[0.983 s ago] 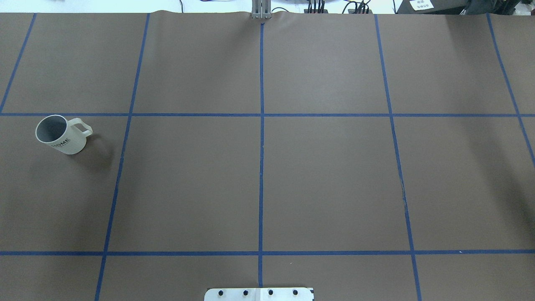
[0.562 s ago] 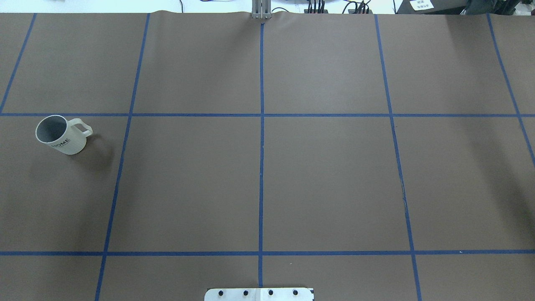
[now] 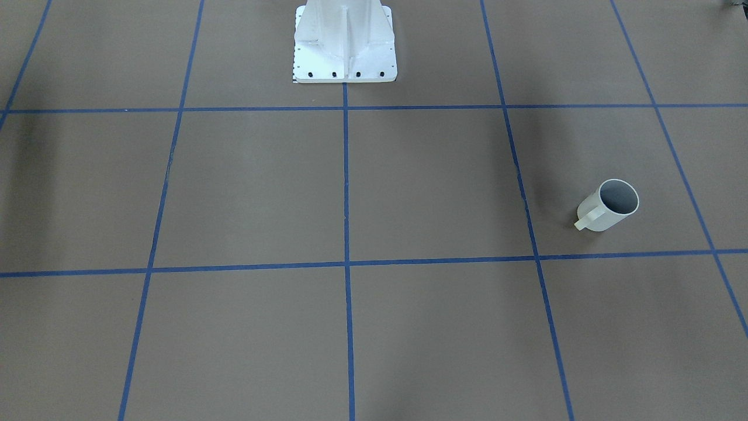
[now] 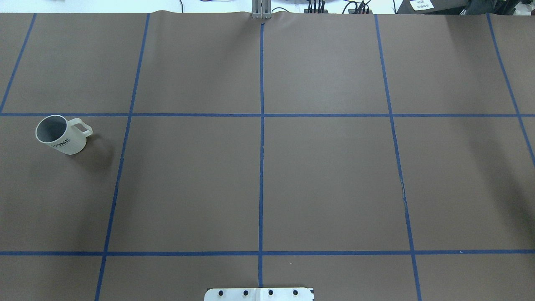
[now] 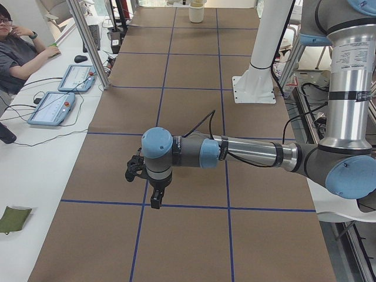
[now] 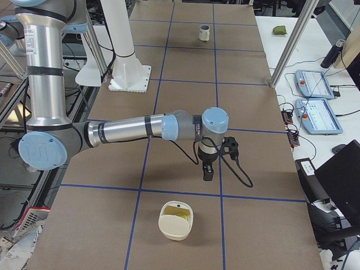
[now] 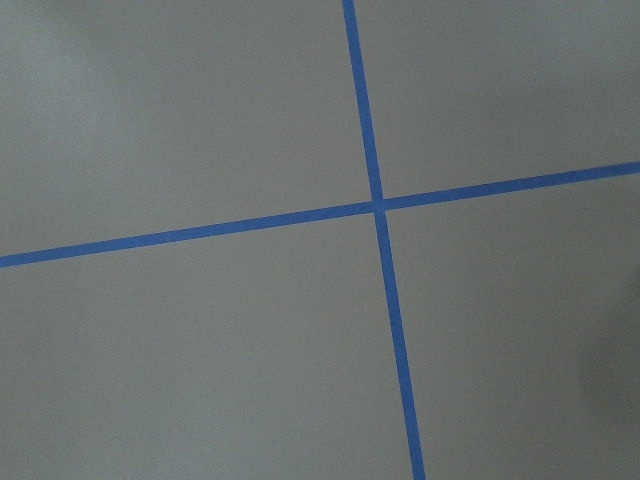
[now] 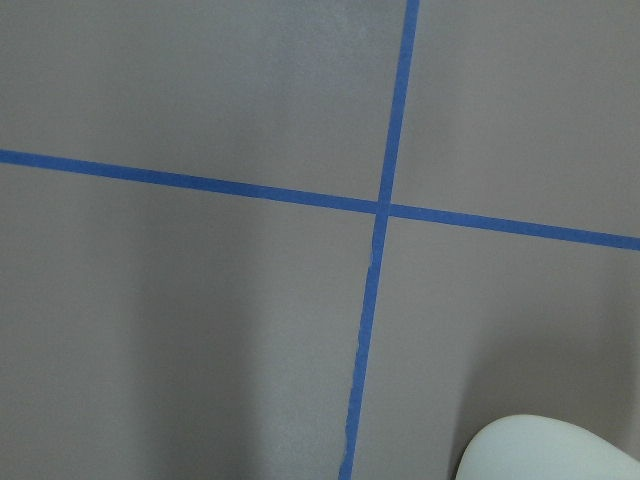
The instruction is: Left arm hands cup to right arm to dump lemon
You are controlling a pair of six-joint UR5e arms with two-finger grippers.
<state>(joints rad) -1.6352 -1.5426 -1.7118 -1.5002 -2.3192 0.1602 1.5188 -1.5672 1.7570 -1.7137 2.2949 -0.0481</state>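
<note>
The cup (image 4: 62, 134) is a cream-white mug with a grey inside and dark letters. It stands upright on the left part of the brown table, handle toward the centre, and also shows in the front-facing view (image 3: 608, 206) and far off in the right view (image 6: 205, 32). No lemon shows in its mouth. My left gripper (image 5: 154, 202) hangs pointing down over a tape crossing, and the arm hides the cup there. My right gripper (image 6: 207, 174) points down over the table's right part. I cannot tell whether either is open or shut.
A cream lidded bin, partly open and yellowish inside, sits near the right end, and its rim shows in the right wrist view (image 8: 550, 450). The white robot pedestal (image 3: 345, 41) stands mid-table. A person (image 5: 17, 47) and tablets (image 5: 53, 106) are at a side desk.
</note>
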